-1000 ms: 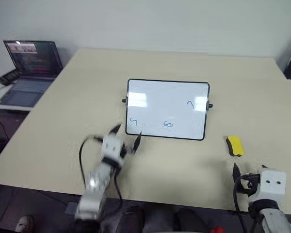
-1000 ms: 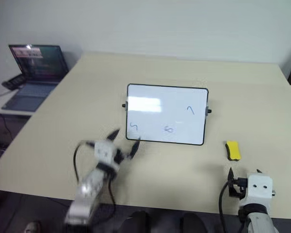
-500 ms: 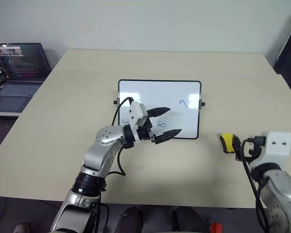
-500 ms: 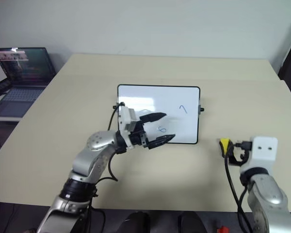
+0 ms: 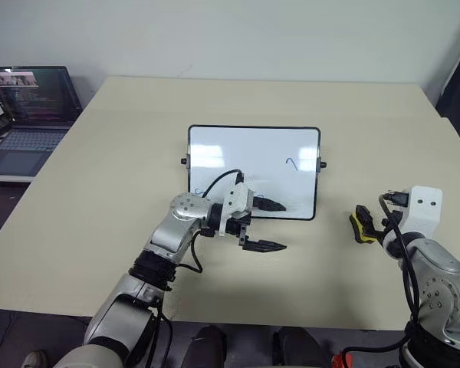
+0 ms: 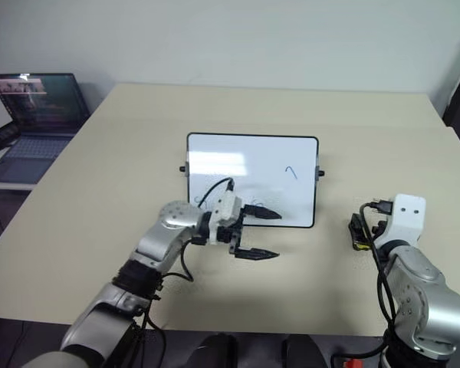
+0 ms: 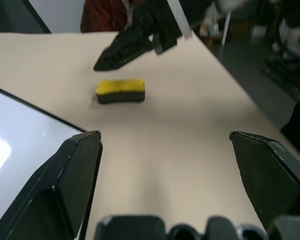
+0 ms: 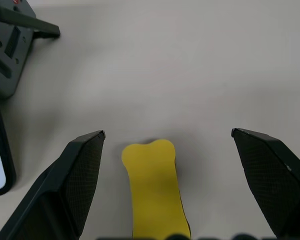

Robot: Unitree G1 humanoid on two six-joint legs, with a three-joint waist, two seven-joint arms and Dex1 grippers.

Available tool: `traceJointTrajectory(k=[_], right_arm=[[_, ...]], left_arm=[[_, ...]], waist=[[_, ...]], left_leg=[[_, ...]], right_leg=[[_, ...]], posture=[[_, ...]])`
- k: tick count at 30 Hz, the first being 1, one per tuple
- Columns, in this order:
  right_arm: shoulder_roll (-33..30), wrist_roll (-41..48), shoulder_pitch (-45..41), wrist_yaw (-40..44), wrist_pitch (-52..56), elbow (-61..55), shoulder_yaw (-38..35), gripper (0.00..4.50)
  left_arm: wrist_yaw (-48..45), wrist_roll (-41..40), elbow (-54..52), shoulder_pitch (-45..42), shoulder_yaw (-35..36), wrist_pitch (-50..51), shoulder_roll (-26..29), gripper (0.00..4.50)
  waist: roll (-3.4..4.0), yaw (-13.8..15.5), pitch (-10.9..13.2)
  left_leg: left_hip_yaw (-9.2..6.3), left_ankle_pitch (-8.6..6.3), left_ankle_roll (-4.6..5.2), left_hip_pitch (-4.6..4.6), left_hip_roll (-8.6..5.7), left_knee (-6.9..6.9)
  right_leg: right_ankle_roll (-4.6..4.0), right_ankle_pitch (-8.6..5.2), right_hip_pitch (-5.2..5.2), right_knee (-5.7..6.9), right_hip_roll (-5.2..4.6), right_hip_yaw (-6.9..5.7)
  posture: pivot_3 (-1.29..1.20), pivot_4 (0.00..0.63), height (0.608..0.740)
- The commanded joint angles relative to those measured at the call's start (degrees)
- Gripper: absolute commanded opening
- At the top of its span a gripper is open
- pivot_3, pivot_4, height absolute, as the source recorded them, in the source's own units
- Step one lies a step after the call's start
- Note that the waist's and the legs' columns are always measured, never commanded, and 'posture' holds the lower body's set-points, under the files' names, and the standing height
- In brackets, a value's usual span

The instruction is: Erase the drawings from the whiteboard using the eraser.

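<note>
Using the whiteboard [image 5: 253, 157] as the anchor. It's propped up on the table [image 5: 138, 138], glossy white, thin black frame, small black knobs on both short sides.

My right gripper [image 8: 176, 165] is hanging over the eraser [image 8: 155, 190], off the board's right short side, clear of the frame. Fingers are spread wide and nothing is in them; the block is sitting between them on the table, not touched as far as I can tell. I'm lining up along its long axis so the fingers can close across the narrow sides — my read, grab not yet done.

Eraser: small yellow oblong, slightly waisted on top, dark base. Lying flat, yellow face up, so it should pinch easily.

My left gripper [image 5: 264, 225] is pointing across toward the eraser, at the board's near long edge. One finger is over the near strip of the board, the other over bare table just off the edge. Fingers apart, holding nothing. Probably there to steady the board during wiping; that's a guess.

Drawings: one blue hook [image 5: 293, 162] is showing near the board's right end. My left wrist and gripper are covering the near edge, so I can't say what marks are there. Nothing wiped yet, judging by that mark.

Laptop [image 5: 31, 103] is sitting well off the board's left side, not involved.
</note>
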Motion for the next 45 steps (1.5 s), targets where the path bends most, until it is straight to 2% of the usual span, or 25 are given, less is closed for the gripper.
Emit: traceJointTrajectory(k=[1,7,30,33,41,45], right_arm=[[-0.74,0.59,0.47,0.87,-1.31,0.13,-0.08,4.46],[-0.98,0.59,3.48,1.6,-5.06,2.97,1.33,4.46],[-1.67,1.16,3.51,1.42,-9.66,7.87,3.08,4.46],[-1.65,1.35,3.43,1.47,-10.01,8.12,2.9,3.9],[-1.87,1.14,3.28,0.87,-10.54,8.7,2.75,1.16],[-1.99,1.26,3.06,0.53,-10.53,9.0,2.45,1.01]], left_arm=[[-0.81,1.65,3.28,-1.15,0.14,-5.7,-1.69,4.5],[1.05,3.89,7.38,-1.07,0.72,-9.05,-3.92,4.5],[2.89,4.4,5.0,-1.93,1.4,-8.22,-4.28,4.5],[3.07,4.4,4.71,-1.93,1.4,-7.95,-4.28,4.5],[3.22,4.32,4.08,-2.26,1.53,-7.42,-4.02,4.5],[3.23,4.31,4.19,-2.63,1.66,-7.42,-3.91,4.5]], waist=[[0.0,0.0,0.0],[0.01,-0.06,-0.01],[0.02,-0.09,-0.02],[0.02,-0.09,-0.02],[0.02,-0.09,-0.02],[0.02,-0.1,-0.02]], left_leg=[[0.0,0.0,0.01,-0.01,0.0,0.0],[0.0,-0.11,0.23,-0.02,0.0,0.05],[-0.01,-0.1,0.28,0.02,-0.02,0.21],[-0.02,-0.1,0.28,0.02,-0.02,0.28],[-0.11,-0.14,0.35,0.04,-0.04,0.81],[-0.13,-0.13,0.38,0.09,-0.08,0.91]], right_leg=[[0.0,0.0,0.0,0.0,0.0,-0.01],[0.0,0.0,0.0,0.05,0.0,-0.01],[0.0,0.01,0.01,0.22,0.0,-0.03],[0.0,0.01,0.0,0.33,0.0,-0.02],[0.0,0.0,0.0,0.87,0.0,0.01],[0.0,0.0,0.03,0.99,0.0,0.03]], posture=[[0.0,0.15,0.74],[0.0,0.15,0.74],[0.0,0.15,0.74],[0.0,0.15,0.74],[0.0,0.15,0.74],[0.0,0.15,0.74]])
